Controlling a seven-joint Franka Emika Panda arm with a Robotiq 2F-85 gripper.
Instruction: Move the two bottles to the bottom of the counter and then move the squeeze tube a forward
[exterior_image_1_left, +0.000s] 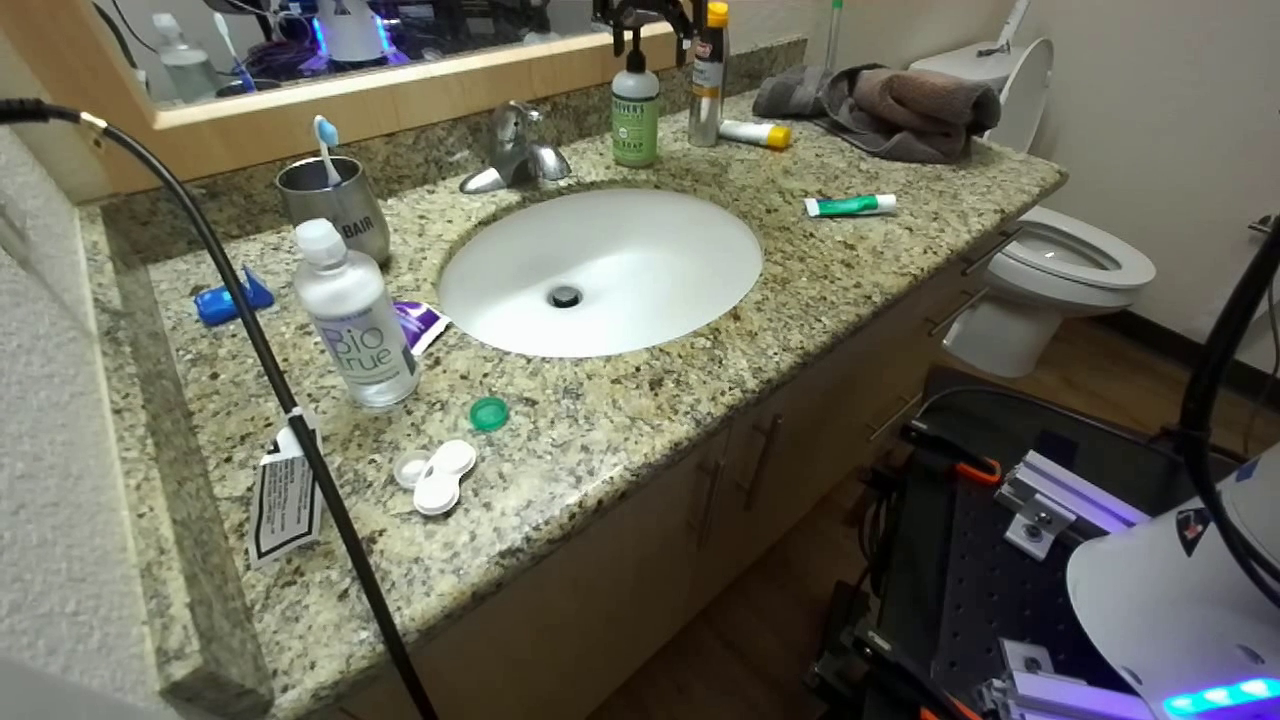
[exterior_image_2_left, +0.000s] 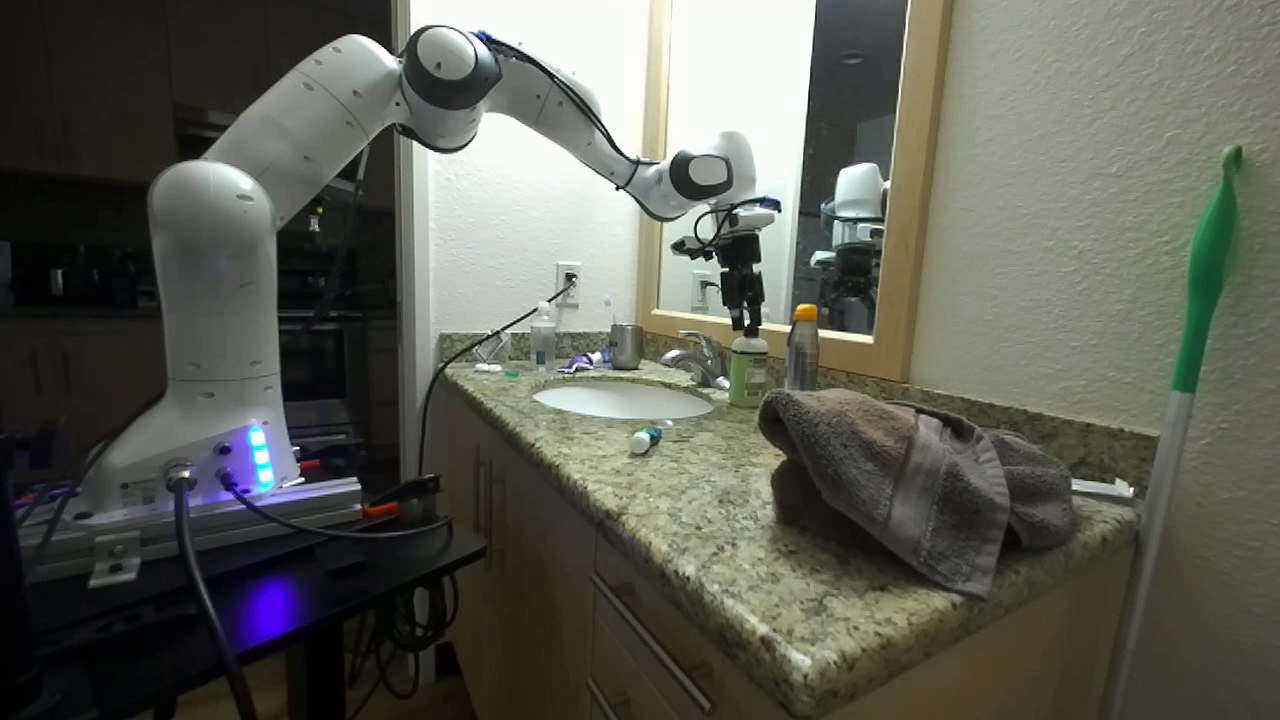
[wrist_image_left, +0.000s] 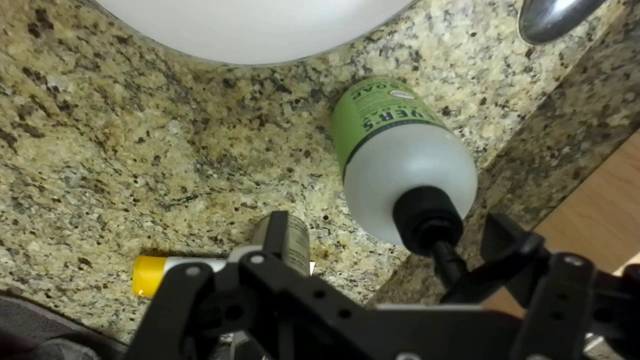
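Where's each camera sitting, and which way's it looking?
An exterior view: above the cup end of the counter, looking down over the sink toward the toilet; the robot's base and pincer show.
An exterior view: beyond the towel end, looking back along the counter; arm, base and pincer show.
Wrist view: above the pincer, looking down at the soap; the pincer's fingers show.
Both exterior views share the sink, towel and soap.

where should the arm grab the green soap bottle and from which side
Probably by the black pump collar, from straight above: the soap bottle stands upright, the collar is much narrower than its rounded body, and the backsplash close behind would likely hinder coming in from the back. The open gripper points down over it.
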